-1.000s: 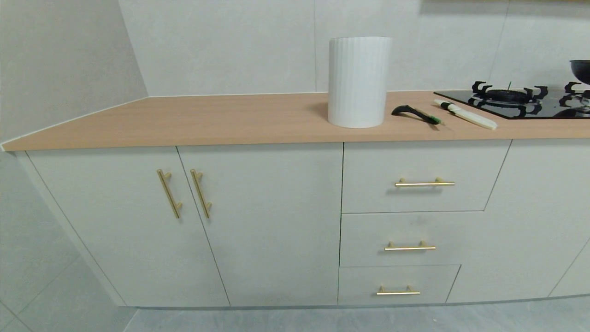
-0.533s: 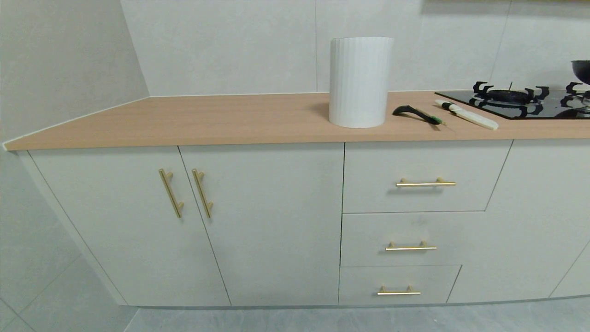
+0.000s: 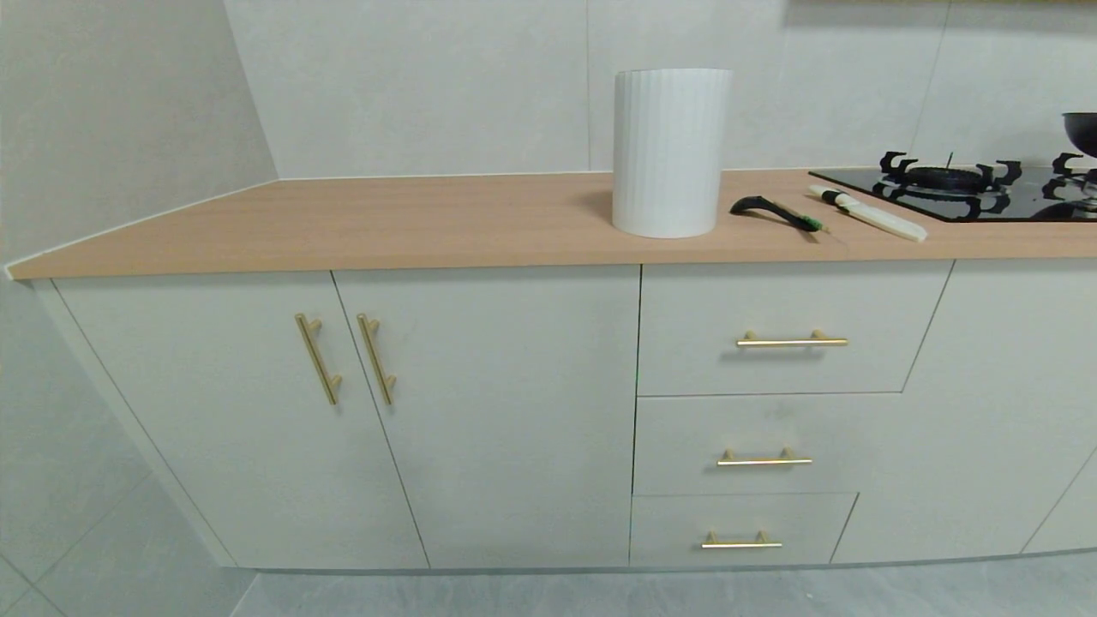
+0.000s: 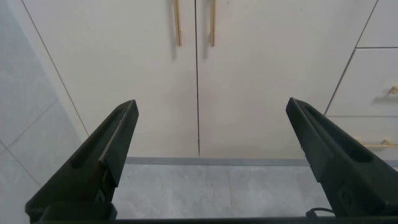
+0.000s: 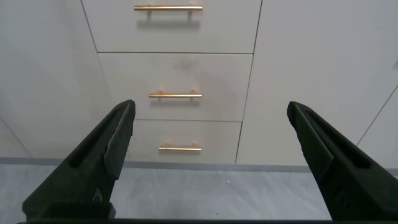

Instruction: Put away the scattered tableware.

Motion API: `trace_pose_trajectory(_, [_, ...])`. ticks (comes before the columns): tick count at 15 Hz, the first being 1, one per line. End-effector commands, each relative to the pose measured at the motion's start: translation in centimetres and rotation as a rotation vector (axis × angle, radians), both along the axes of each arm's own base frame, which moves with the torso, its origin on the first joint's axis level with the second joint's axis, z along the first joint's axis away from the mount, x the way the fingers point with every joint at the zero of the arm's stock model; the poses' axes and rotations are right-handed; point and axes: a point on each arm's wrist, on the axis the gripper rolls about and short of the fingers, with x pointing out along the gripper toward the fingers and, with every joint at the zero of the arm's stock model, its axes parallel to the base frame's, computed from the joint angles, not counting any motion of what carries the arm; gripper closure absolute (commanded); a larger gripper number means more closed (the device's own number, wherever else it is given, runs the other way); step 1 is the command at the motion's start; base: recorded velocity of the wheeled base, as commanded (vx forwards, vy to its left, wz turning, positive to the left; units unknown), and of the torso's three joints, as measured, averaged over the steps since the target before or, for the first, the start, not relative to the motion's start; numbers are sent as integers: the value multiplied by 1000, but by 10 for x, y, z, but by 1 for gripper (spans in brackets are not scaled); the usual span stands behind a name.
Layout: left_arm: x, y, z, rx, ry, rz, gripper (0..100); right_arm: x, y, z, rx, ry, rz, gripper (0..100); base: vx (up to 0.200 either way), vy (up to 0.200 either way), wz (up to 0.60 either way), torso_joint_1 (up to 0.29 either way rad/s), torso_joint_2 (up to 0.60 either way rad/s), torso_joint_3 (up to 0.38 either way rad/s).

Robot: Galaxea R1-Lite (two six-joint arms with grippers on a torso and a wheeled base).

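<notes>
Your left gripper (image 4: 209,106) and right gripper (image 5: 209,107) both hang spread and empty, low before the cabinet fronts. The 2 pieces, a black-handled utensil (image 3: 774,212) and a white utensil (image 3: 867,212), lie well above them on the countertop (image 3: 428,223), over the drawers (image 5: 180,74) your right gripper faces, so that arm looks nearer. Both long axes slant rightward toward the front edge.

The countertop (image 3: 386,223) lies open from its left corner to the white canister (image 3: 668,152); beyond, a black-handled utensil (image 3: 771,211), white knife (image 3: 867,213) and hob (image 3: 968,190) crowd its right end.
</notes>
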Motion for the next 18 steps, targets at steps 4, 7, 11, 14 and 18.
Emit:
trace_pose_trajectory(4, [0,0,0,0,0,1,0,27,4,41,97,221,281,0,0,0,0,0,0,0])
trace_pose_trajectory(7, [0,0,0,0,0,1,0,70,12,50,100,490,324,0,0,0,0,0,0,0])
trace_pose_trajectory(11, [0,0,0,0,0,1,0,151,27,64,68,714,361,0,0,0,0,0,0,0])
trace_pose_trajectory(14, [0,0,0,0,0,1,0,221,39,44,15,865,365,0,0,0,0,0,0,0])
trace_pose_trajectory(18, [0,0,0,0,0,1,0,301,50,5,3,859,308,0,0,0,0,0,0,0])
